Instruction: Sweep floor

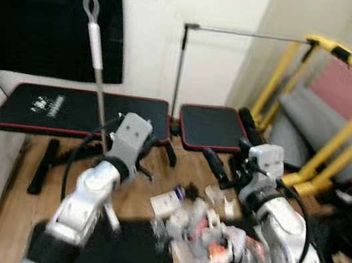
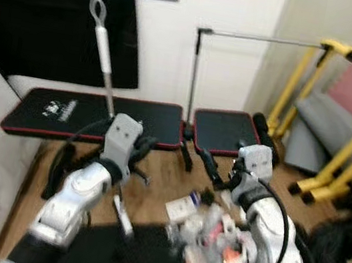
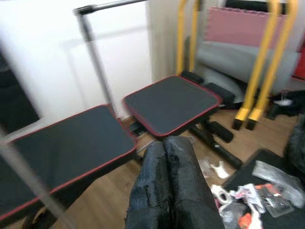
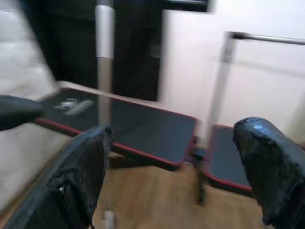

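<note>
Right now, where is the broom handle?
The broom handle stands tilted on the robot's left, rising behind the left gripper in front of the black bench.

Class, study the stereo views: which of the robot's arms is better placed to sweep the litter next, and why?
Probably the left. The left gripper sits at the broom handle, fingers shut in its wrist view. The right gripper is open, holding nothing, beside the litter pile.

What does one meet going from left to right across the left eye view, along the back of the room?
Black curtain → broom handle → long bench pad → short bench pad → yellow frame.
</note>
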Controlling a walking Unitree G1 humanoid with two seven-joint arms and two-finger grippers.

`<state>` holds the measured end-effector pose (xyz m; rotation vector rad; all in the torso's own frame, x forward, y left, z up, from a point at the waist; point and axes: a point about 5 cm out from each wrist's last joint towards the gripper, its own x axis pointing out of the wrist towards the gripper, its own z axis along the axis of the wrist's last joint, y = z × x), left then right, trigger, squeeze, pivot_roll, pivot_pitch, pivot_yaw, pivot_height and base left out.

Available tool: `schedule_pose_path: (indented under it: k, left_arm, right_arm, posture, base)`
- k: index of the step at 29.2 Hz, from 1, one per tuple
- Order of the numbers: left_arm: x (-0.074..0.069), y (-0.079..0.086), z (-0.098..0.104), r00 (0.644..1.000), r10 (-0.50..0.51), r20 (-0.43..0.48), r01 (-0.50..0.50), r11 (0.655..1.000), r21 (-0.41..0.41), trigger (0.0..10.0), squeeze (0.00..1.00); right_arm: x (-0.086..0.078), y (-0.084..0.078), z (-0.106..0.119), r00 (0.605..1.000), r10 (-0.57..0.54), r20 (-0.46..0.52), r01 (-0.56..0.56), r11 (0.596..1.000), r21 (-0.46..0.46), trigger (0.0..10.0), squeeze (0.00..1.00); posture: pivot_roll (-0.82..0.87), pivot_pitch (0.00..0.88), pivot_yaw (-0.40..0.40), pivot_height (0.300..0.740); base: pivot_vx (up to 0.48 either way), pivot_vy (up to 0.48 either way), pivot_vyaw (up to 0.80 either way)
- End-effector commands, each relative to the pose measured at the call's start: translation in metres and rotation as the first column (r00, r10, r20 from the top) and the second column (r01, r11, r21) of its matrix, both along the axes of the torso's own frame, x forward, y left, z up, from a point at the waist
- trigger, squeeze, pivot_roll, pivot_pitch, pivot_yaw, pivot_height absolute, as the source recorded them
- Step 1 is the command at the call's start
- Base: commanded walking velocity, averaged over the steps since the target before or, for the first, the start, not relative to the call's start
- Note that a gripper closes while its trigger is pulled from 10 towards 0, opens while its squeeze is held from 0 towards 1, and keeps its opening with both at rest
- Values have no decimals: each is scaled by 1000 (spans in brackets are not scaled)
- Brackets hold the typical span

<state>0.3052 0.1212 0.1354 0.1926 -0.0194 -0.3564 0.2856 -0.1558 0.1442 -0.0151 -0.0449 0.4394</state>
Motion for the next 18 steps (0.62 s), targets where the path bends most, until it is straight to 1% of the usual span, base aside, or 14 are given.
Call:
schedule_pose_path:
  k: [1, 18]
  left_arm:
    - [0, -1, -1, 1000, 3, -8, -3, 1000, 7, 10000, 0]
    - [0, -1, 0, 1000, 3, 0, -3, 1000, -13, 10000, 0]
  right_arm:
    - [-1, -6, -2, 1000, -17, -12, 16, 1000, -4, 10000, 0]
    - [0, -6, -2, 1000, -15, -16, 15, 1000, -5, 10000, 0]
  posture:
    - [-146, 38, -124, 740]
    - [-146, 38, -122, 740]
  base:
    - [0, 0, 769]
    - [0, 0, 759]
